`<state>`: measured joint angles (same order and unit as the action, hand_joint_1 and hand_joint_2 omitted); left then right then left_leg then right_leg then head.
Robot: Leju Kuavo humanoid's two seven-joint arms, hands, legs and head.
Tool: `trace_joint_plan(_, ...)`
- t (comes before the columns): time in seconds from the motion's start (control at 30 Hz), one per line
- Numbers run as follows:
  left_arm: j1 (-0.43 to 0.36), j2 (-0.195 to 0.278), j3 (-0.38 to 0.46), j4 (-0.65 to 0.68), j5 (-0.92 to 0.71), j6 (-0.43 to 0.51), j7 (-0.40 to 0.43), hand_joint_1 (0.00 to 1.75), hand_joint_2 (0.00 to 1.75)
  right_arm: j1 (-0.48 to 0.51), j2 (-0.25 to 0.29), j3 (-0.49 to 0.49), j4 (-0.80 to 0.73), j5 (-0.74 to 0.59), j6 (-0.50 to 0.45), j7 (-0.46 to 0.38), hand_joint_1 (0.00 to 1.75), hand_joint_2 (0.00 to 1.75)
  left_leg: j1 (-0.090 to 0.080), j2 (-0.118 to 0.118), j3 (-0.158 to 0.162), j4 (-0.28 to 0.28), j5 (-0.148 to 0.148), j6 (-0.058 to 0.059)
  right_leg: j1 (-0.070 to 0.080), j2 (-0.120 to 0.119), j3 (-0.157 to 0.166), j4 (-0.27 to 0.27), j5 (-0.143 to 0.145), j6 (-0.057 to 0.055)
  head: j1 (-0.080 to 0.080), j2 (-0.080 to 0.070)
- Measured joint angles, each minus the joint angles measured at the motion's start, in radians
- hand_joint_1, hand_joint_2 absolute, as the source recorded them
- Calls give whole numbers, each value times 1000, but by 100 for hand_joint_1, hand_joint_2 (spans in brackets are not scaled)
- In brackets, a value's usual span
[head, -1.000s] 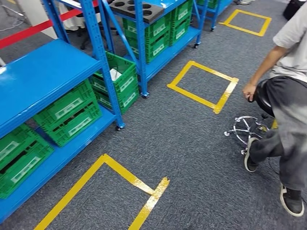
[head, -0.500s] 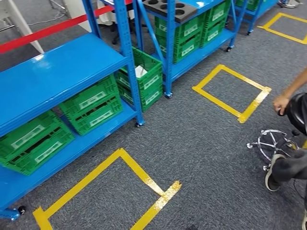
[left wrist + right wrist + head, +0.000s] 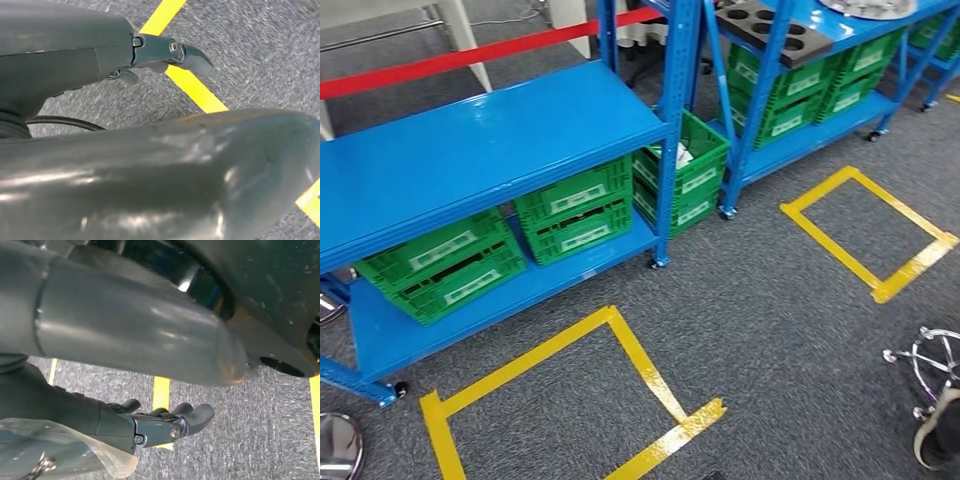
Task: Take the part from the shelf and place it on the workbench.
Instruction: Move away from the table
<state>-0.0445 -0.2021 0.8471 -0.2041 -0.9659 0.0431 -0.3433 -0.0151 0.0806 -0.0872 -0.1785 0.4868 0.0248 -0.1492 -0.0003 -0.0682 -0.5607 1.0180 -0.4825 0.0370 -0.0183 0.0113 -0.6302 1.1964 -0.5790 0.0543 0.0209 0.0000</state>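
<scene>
A blue shelf rack (image 3: 478,150) stands ahead on the left, its middle board bare, with green crates (image 3: 576,210) on its bottom board. A second blue rack (image 3: 803,60) further right carries a black foam tray with round holes (image 3: 765,28) and a silvery item (image 3: 871,8) at the picture's top edge. A green crate (image 3: 686,170) between the racks holds something white. I cannot tell which item is the part. My left hand (image 3: 166,52) hangs over carpet and yellow tape, fingers straight, holding nothing. My right hand (image 3: 170,422) also hangs with fingers apart and holds nothing.
Yellow tape squares (image 3: 569,400) (image 3: 871,230) mark the grey carpet in front of the racks. A chrome stool base (image 3: 935,360) and a person's shoe (image 3: 939,440) are at the right edge. Another round metal base (image 3: 339,445) sits bottom left. A red band (image 3: 471,55) runs behind the shelf.
The camera has turned left, so the whole scene has slid right. The seated person has passed out of the picture at the right; a shoe and the stool base remain.
</scene>
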Motion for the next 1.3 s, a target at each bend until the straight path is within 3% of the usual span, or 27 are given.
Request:
trace_joint_plan(0.07, -1, 0, 0, 0, 0, 0, 0, 0, 0, 0, -1, 0, 1, 1, 0, 5, 0, 0, 0, -26, -1, 6, -5, -10, -7, 53, 48, -122, 58, -1, -1, 0)
trace_joint_plan(0.13, -2, 0, 0, 0, 1, -5, -1, 0, 0, -1, -1, -1, 3, 3, 0, 18, 0, 0, 1, -47, -9, 10, -5, -22, -10, 85, 70, -165, 61, -7, -2, 0)
trace_joint_plan(0.2, 0, 1, 0, 0, 2, -12, -5, 0, 0, -2, -1, -1, 3, 5, 0, 29, 0, 0, 5, -61, -14, 11, -3, -33, -9, 64, 76, -170, 61, -18, -2, 0)
trace_joint_plan(0.27, 0, 1, 0, 1, 3, -18, -13, 0, 0, -1, -2, -2, 3, 5, 0, 32, 0, 0, 3, -26, -30, 46, -25, -43, -10, 37, 82, -174, 61, -31, -6, 0)
trace_joint_plan(0.33, -4, 1, 0, 1, 4, -23, -25, 0, 0, 1, -2, -2, 3, 5, 1, 34, 0, 0, 2, 31, -82, 156, -80, -51, -8, 3, 87, -176, 57, -42, -12, 0)
trace_joint_plan(0.4, -6, 1, 0, 1, 8, -32, -41, 0, 0, 3, -2, -2, 3, 5, 2, 35, 0, 0, 4, 51, -141, 274, -124, -56, -4, -32, 90, -176, 53, -47, -12, 0)
trace_joint_plan(0.43, -5, 1, 0, 1, 11, -36, -49, 0, 0, 3, -2, -2, 3, 5, 2, 35, 0, 0, 5, 53, -150, 292, -119, -56, -3, -47, 92, -176, 50, -47, -12, 0)
trace_joint_plan(0.47, -3, 2, 0, 1, 13, -40, -56, 0, 0, 3, -2, -2, 3, 5, 3, 35, 0, 0, 6, 56, -141, 272, -97, -55, -2, -61, 95, -176, 48, -47, -13, 0)
trace_joint_plan(0.5, -1, 2, 0, 1, 15, -42, -61, 0, 0, 1, -2, -3, 3, 4, 3, 35, 0, 0, 5, 63, -113, 215, -61, -51, -2, -73, 100, -176, 45, -45, -13, 0)
trace_joint_plan(0.57, -2, 2, 0, 1, 15, -45, -68, 0, 0, 0, -2, -3, 3, 2, 4, 35, 0, 0, -4, 103, -45, 81, -8, -38, 1, -95, 108, -176, 37, -39, -13, 0)
trace_joint_plan(0.63, -5, 2, 0, 1, 15, -46, -74, 0, 0, -2, -2, -4, 3, 0, 6, 35, 0, 0, -13, 129, -17, 20, -2, -26, 5, -117, 113, -176, 30, -28, -12, 0)
trace_joint_plan(0.7, -2, 2, 0, 1, 15, -45, -75, 0, 0, -5, -2, -5, 2, 0, 6, 36, 0, 0, -13, 114, -16, 12, -3, -17, 6, -133, 119, -180, 26, -18, -11, 0)
trace_joint_plan(0.73, 1, 2, 0, 1, 14, -45, -76, 0, 0, -8, -2, -5, 2, 0, 6, 36, 0, 0, -10, 104, -13, 7, 0, -12, 5, -122, 122, -177, 20, -14, -8, 0)
trace_joint_plan(0.8, 2, 2, 0, 1, 14, -44, -77, 0, 0, -10, -2, -5, 1, 0, 6, 35, 0, 0, -2, 86, -7, -5, 7, -1, 3, -68, 96, -117, -19, -7, -3, 0)
trace_joint_plan(0.87, -1, 0, 0, 1, 14, -44, -78, 0, 0, -8, -2, -5, 1, 0, 6, 36, 0, 0, 0, 64, -7, -6, 8, 4, 2, -22, 28, 15, -77, -3, 1, 0)
trace_joint_plan(0.9, -2, 0, 0, 1, 14, -44, -78, 0, 0, -6, -2, -6, 1, 0, 7, 36, 0, 0, 0, 51, -7, -5, 8, 5, 2, -16, -7, 74, -94, -1, 2, 0)
trace_joint_plan(0.93, -2, 0, 0, 1, 14, -44, -78, 0, 0, -4, -2, -6, 1, 0, 7, 37, 0, 0, 1, 37, -6, -5, 7, 5, 1, -13, -29, 102, -90, 1, 2, 0)
trace_joint_plan(0.97, -1, 0, 0, 1, 14, -44, -78, 0, 0, -2, -2, -6, 1, 0, 8, 37, 0, 0, 1, 23, -4, -4, 6, 4, 0, -12, -33, 91, -66, 3, 2, 0)
trace_joint_plan(1.0, -1, -1, 0, 1, 14, -44, -78, 0, 0, 0, -3, -6, 1, 0, 8, 37, 0, 0, 3, 8, -2, -3, 4, 2, -2, -7, -19, 42, -24, 4, 2, 0)
trace_joint_plan(1.03, -1, -1, 0, 1, 14, -44, -78, 0, 0, 0, -3, -6, 1, 0, 8, 37, 0, 0, 5, -6, -1, 0, 1, -3, -6, 11, 6, -28, 18, 6, 2, 0)
trace_joint_plan(1.1, -3, 0, 0, 1, 14, -43, -78, 0, 0, 1, -3, -6, 2, 0, 9, 37, 0, 0, 5, -31, -6, 10, -5, -15, -14, 61, 53, -139, 61, 4, 2, 0)
trace_joint_plan(1.13, -3, 0, 0, 1, 14, -41, -75, 0, 0, 0, -3, -6, 2, 0, 9, 37, 0, 0, 5, -41, -10, 13, -5, -22, -16, 78, 64, -160, 62, 1, 2, 0)
trace_joint_plan(1.2, -2, 0, 0, 1, 14, -35, -65, 0, 0, -1, -3, -8, 3, -8, 10, 36, 0, 0, 8, -57, -15, 12, -3, -33, -14, 71, 71, -163, 60, -12, 1, 0)
trace_joint_plan(1.23, 0, 0, 0, 1, 13, -34, -58, 0, 0, -1, -3, -11, 3, -15, 11, 36, 0, 0, 8, -48, -16, 15, -5, -38, -13, 62, 74, -165, 62, -19, 1, 0)
trace_joint_plan(1.3, -1, 0, 0, 1, 13, -37, -46, 0, 0, -1, -3, -20, 3, -30, 12, 36, 0, 0, 7, -3, -37, 63, -34, -48, -14, 43, 80, -172, 64, -33, -4, 0)
